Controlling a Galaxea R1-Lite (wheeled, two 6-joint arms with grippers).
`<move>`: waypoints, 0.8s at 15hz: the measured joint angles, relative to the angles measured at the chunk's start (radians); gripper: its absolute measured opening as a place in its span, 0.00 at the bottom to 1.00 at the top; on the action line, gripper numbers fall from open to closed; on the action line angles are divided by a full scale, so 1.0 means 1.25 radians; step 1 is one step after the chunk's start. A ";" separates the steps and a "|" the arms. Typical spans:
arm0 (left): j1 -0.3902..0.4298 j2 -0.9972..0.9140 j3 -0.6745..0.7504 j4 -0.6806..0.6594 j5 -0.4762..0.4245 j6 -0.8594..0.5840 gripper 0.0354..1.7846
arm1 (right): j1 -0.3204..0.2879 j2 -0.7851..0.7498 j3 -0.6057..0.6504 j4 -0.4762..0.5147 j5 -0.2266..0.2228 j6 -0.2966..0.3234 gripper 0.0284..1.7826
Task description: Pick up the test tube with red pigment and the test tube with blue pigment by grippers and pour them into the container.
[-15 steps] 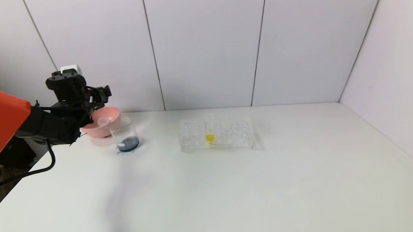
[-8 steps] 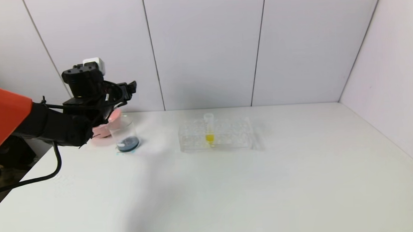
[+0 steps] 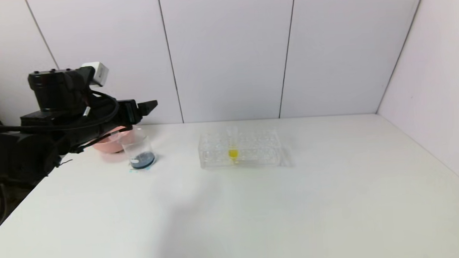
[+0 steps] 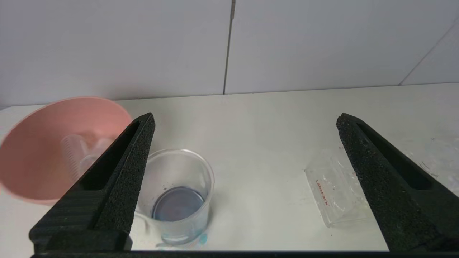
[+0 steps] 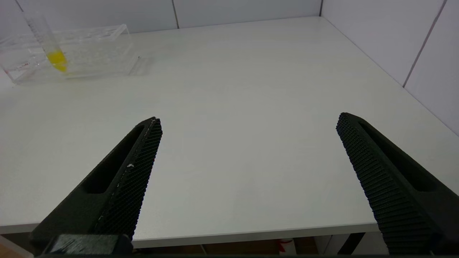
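Observation:
The container, a clear glass beaker (image 3: 139, 151), stands at the table's far left and holds a shallow layer of dark blue-violet liquid; it also shows in the left wrist view (image 4: 175, 197). My left gripper (image 3: 148, 106) hangs nearly level, higher than the beaker and in front of it, open wide and empty (image 4: 244, 120). No tube with red or blue liquid is in view. Clear empty tubes (image 4: 73, 152) lie in the pink bowl (image 4: 39, 143). My right gripper (image 5: 249, 120) is open and empty over the table's near edge, out of the head view.
The pink bowl (image 3: 108, 145) sits left of the beaker, partly hidden by my left arm. A clear tube rack (image 3: 253, 153) at the table's middle back holds one tube with yellow liquid (image 3: 233, 150); the rack also shows in both wrist views (image 4: 337, 190) (image 5: 93, 50). Small blue spill marks lie by the beaker's foot.
My left gripper has moved right, away from above the pink bowl, and turned nearly level in front of the beaker. The arm's orange part has left the view. Nothing else moved.

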 joint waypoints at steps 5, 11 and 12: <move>0.061 -0.187 0.120 0.040 0.004 0.028 0.99 | 0.000 0.000 0.000 0.000 0.000 0.000 1.00; 0.121 -0.475 0.274 0.045 0.062 0.099 0.99 | 0.000 0.000 0.000 0.000 0.000 0.000 1.00; 0.126 -0.528 0.296 0.047 0.061 0.103 0.99 | 0.000 0.000 0.000 0.000 0.000 0.000 1.00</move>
